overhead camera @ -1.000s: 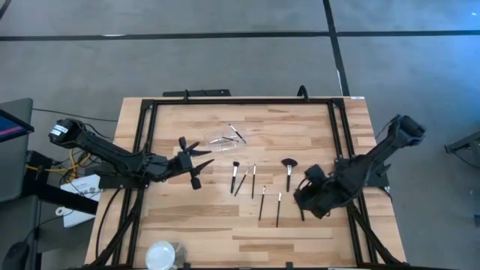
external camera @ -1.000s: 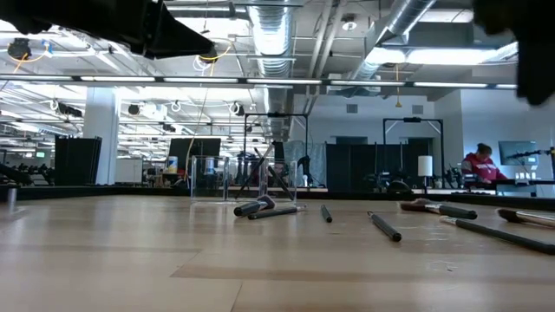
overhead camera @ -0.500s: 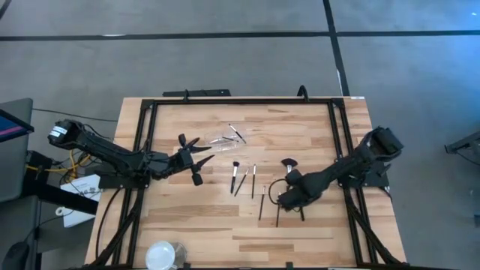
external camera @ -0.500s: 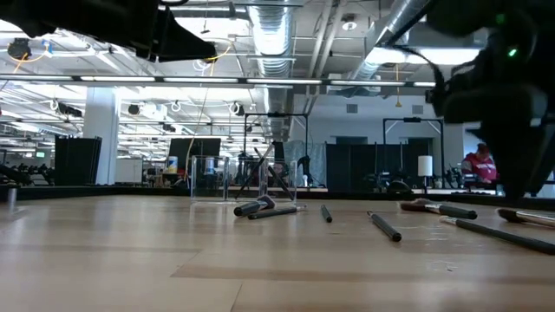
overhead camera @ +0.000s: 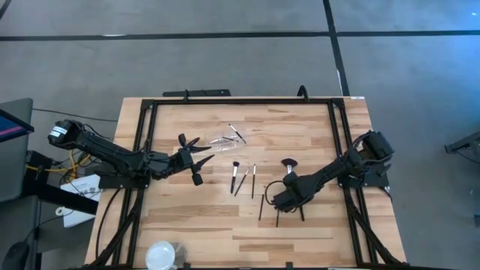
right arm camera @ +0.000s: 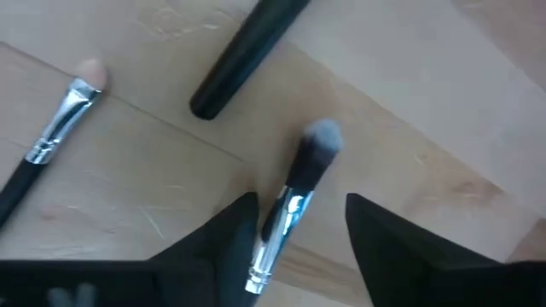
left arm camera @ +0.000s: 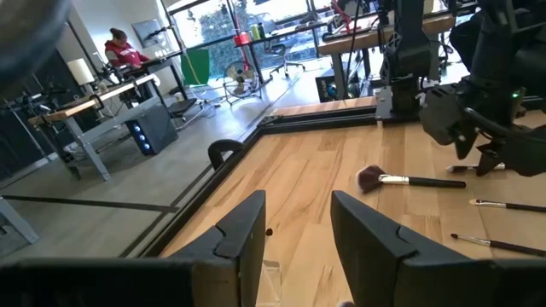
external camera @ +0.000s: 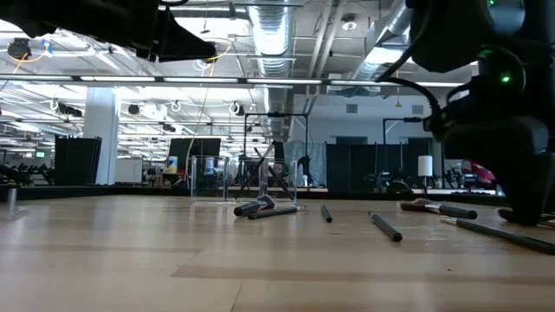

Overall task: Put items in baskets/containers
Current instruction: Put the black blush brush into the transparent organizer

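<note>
Here the right gripper, at lower centre-right of the high view, stands spread around a brush lying on the table, unclenched. The left gripper hovers released at centre-left, near the clear container.

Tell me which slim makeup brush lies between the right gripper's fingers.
The grey-tipped brush with the silver ferrule, framed by the open right gripper; the others lie outside.

Table bearing a row of brushes at its middle; clear container behind the row, toward the far edge; left gripper left of the row; right gripper over the row's right end, one brush between its fingers; round object at the near-left edge.
</note>
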`<state>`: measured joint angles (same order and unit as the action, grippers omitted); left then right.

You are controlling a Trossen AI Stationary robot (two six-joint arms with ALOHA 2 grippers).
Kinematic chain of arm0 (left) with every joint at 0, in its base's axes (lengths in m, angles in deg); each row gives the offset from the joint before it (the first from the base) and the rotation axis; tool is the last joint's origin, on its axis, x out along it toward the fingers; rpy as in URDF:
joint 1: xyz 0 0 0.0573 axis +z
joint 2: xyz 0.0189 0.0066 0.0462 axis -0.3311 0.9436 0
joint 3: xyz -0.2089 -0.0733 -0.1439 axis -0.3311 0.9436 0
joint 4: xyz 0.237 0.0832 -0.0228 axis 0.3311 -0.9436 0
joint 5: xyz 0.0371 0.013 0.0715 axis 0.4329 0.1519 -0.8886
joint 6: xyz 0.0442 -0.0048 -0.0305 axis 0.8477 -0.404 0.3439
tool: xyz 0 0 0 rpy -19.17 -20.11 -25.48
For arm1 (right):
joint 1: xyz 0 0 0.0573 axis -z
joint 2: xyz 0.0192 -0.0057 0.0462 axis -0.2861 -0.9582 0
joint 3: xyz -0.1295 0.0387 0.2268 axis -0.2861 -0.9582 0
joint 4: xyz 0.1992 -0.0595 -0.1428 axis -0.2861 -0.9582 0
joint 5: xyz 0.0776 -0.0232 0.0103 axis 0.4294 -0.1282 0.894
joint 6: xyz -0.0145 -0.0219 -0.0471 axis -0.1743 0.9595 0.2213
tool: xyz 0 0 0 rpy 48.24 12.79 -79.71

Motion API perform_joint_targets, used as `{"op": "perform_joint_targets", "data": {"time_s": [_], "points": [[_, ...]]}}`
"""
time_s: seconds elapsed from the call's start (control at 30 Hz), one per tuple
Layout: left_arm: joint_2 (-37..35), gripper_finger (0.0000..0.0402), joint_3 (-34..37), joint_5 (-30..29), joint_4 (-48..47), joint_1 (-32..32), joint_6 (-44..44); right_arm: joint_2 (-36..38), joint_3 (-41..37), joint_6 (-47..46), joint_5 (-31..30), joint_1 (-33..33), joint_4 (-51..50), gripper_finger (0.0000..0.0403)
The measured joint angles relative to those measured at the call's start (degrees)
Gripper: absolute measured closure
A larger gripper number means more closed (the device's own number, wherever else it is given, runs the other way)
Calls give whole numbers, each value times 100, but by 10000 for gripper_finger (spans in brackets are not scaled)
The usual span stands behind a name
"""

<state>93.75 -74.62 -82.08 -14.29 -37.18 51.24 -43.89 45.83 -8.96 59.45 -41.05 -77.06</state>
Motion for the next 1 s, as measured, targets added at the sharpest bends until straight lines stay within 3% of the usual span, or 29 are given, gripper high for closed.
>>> {"op": "perform_joint_targets", "data": {"time_s": [0.4,0.53,0.63,0.73,0.8,0.9,1.0], "points": [[0,270,0,148,0,0,0,-15,-16,1633,476,616,349,384],[-1,270,0,575,-2,0,-17,-56,198,2002,589,641,228,388],[-2,270,0,738,-2,0,-17,-62,739,2057,317,562,177,378],[0,270,0,769,-1,0,-17,-58,1379,2365,-137,440,-285,381],[-2,270,0,769,0,0,-17,-57,1880,2535,-789,348,-544,389],[-1,270,0,769,2,0,-17,-39,2459,2673,-2312,351,-1111,395],[0,270,0,769,2,0,-17,-41,2787,3315,-3971,478,-935,385]]}}
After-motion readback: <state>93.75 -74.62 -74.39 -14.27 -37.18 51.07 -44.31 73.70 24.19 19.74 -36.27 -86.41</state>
